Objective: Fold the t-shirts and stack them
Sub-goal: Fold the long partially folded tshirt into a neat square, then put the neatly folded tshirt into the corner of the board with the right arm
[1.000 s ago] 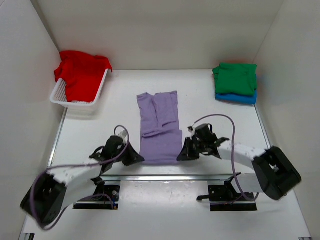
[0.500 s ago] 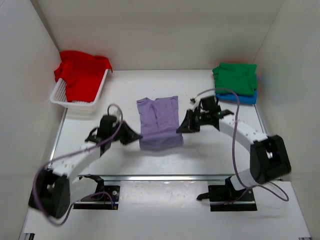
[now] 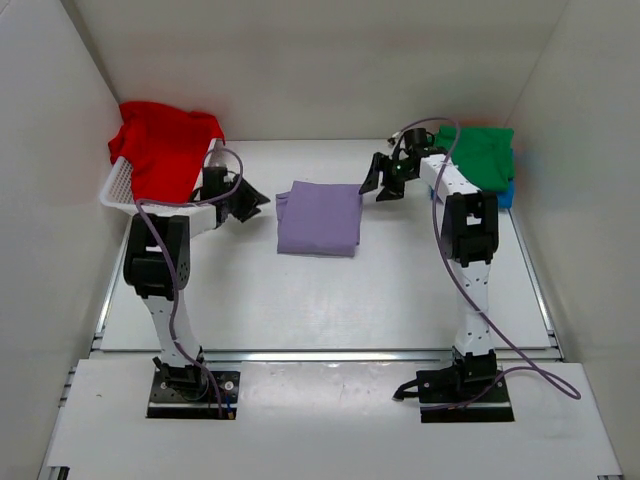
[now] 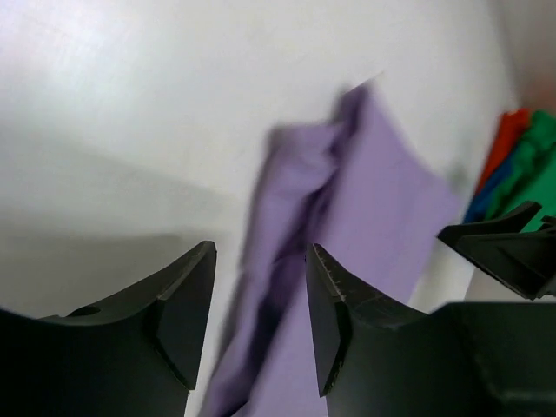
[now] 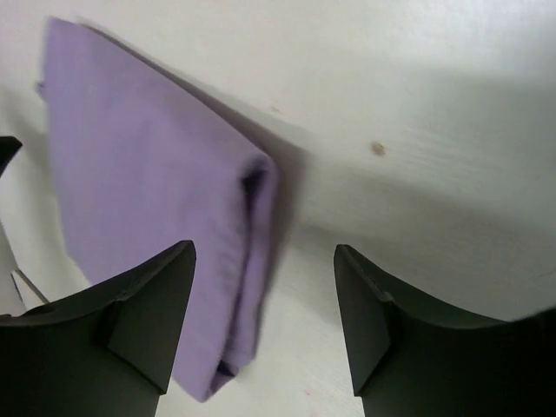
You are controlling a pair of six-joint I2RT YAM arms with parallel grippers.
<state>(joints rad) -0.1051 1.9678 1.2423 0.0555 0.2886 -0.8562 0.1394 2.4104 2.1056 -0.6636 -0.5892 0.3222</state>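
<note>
With my left gripper (image 3: 247,200) and right gripper (image 3: 378,180) spread empty beside the folded purple shirt (image 3: 320,218) on the table (image 3: 320,300), I'd pinch all layers at its edges, since it's limp and light.

Arm hardware, both units, appearance only.
Left arm (image 3: 165,320) and right arm (image 3: 472,300): white tube links between bulky black joint housings, each standing on a black base plate (image 3: 190,385) at the near edge. A pale purple-grey cable (image 3: 436,215) runs loose along each arm. Left gripper (image 3: 255,203) and right gripper (image 3: 370,190) are matte black. Fingers (image 4: 178,304) are broad, wedge-shaped and faceted, with smooth inner faces; no markings legible.
</note>
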